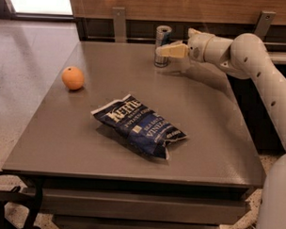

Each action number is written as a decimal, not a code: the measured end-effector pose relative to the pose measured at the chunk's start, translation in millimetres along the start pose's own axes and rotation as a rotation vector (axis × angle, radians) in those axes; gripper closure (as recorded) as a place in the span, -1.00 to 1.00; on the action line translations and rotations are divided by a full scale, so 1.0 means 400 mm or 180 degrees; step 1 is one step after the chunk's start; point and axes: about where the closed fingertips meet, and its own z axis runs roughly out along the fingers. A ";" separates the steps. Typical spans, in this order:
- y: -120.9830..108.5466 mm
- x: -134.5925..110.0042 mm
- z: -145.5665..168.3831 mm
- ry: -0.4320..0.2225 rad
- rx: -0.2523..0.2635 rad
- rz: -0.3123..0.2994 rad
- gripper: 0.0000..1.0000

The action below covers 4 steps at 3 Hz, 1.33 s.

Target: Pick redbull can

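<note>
The redbull can (162,36) stands upright at the far edge of the grey table (85,147), blue and silver with a silver top. My gripper (160,50) reaches in from the right on the white arm (248,54). Its cream tip lies across the lower front of the can, at the can's height. The can rests on the table.
An orange (72,78) sits at the table's left side. A dark blue chip bag (139,125) lies in the middle. A wooden wall with metal brackets (119,21) runs right behind the can. The table drops off at the left and front.
</note>
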 end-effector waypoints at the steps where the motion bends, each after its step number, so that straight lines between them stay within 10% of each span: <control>1: -0.006 0.009 0.034 -0.0075 -0.0017 0.0005 -1.00; 4: 0.007 0.013 0.058 -0.0088 -0.0059 0.0012 0.16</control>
